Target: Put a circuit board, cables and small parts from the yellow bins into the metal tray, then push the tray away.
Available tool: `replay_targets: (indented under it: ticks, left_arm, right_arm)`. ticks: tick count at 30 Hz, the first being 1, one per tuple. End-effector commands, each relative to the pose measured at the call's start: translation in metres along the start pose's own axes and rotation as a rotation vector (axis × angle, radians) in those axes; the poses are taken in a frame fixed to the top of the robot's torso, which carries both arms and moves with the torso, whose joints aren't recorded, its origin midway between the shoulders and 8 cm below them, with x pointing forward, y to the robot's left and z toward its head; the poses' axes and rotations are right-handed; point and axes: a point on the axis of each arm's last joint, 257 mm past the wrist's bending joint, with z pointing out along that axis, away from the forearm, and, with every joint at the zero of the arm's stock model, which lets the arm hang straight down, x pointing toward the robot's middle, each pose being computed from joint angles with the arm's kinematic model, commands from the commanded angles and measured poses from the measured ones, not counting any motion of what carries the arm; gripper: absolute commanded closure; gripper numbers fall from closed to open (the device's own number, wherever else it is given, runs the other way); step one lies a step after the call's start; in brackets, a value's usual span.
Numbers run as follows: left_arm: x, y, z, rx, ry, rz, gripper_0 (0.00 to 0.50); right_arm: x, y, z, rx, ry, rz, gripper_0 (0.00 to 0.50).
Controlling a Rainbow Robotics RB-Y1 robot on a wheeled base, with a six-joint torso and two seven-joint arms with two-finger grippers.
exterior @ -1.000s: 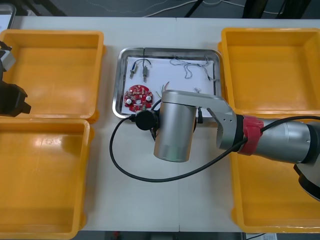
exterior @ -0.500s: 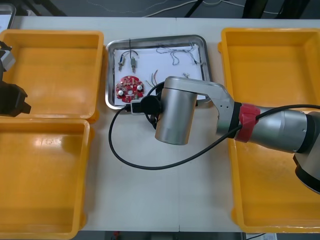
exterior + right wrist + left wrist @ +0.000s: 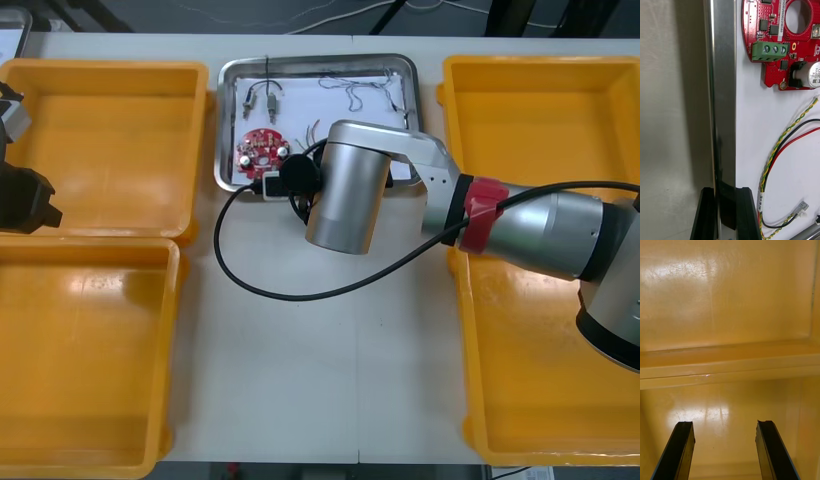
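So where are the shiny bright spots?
Left wrist view: pale glare patches on the yellow bins beyond the open left end effector. Right wrist view: a bright streak down the rim of the metal tray, gripped by the right end effector. Front view: white sheen in the near left bin.

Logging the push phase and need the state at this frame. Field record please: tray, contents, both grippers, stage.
tray: metal tray, white inside, between the two far yellow bins
contents: round red circuit board, cables, small metal parts
right: right gripper shut on the metal tray's near rim, one finger on each side of it
left: left gripper open, holding nothing, parked above the left-side bins
stage: tray loaded, grip for the push in place
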Motion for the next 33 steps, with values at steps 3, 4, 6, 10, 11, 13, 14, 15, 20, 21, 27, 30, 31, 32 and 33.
replay_targets:
  ticks: [3,4,6,10,11,13,14,15,20,21,27,30,31,32,33]
  left_arm:
    - [0.000,0.017,-0.014,-0.043,-0.020,-0.102,0.018]
    - [0.000,0.017,-0.014,-0.043,-0.020,-0.102,0.019]
    - [0.000,0.017,-0.014,-0.043,-0.020,-0.102,0.019]
    - [0.000,0.017,-0.014,-0.043,-0.020,-0.102,0.019]
    - [0.000,0.017,-0.014,-0.043,-0.020,-0.102,0.018]
    - [0.000,0.017,-0.014,-0.043,-0.020,-0.102,0.019]
    - [0.000,0.017,-0.014,-0.043,-0.020,-0.102,0.018]
    - [0.000,0.017,-0.014,-0.043,-0.020,-0.102,0.020]
    - [0.000,0.017,-0.014,-0.043,-0.020,-0.102,0.021]
    - [0.000,0.017,-0.014,-0.043,-0.020,-0.102,0.019]
    - [0.000,0.017,-0.014,-0.043,-0.020,-0.102,0.018]
    - [0.000,0.017,-0.014,-0.043,-0.020,-0.102,0.018]
    - [0.000,0.017,-0.014,-0.043,-0.020,-0.102,0.018]
    - [0.000,0.017,-0.014,-0.043,-0.020,-0.102,0.018]
    - [0.000,0.017,-0.014,-0.043,-0.020,-0.102,0.018]
  right_arm:
    - [-0.020,-0.039,-0.007,0.052,-0.050,0.026,0.500]
    - [-0.020,-0.041,-0.006,0.056,-0.053,0.030,0.500]
    - [-0.019,-0.046,-0.004,0.063,-0.059,0.042,0.500]
    - [-0.019,-0.053,-0.002,0.074,-0.068,0.051,0.500]
    - [-0.019,-0.055,-0.001,0.078,-0.070,0.054,0.500]
    - [-0.018,-0.059,0.000,0.083,-0.068,0.059,0.500]
    - [-0.018,-0.060,0.000,0.085,-0.069,0.060,0.500]
    - [-0.016,-0.064,0.001,0.090,-0.067,0.067,0.500]
    - [-0.016,-0.071,0.001,0.092,-0.065,0.082,0.500]
    - [-0.017,-0.072,0.001,0.093,-0.066,0.085,0.500]
    - [-0.018,-0.072,0.001,0.094,-0.068,0.092,0.491]
    - [-0.018,-0.071,0.001,0.092,-0.066,0.090,0.202]
    - [-0.018,-0.071,0.001,0.092,-0.066,0.087,0.129]
    - [-0.018,-0.071,0.001,0.092,-0.068,0.083,0.082]
    - [-0.018,-0.071,0.000,0.093,-0.067,0.080,0.051]
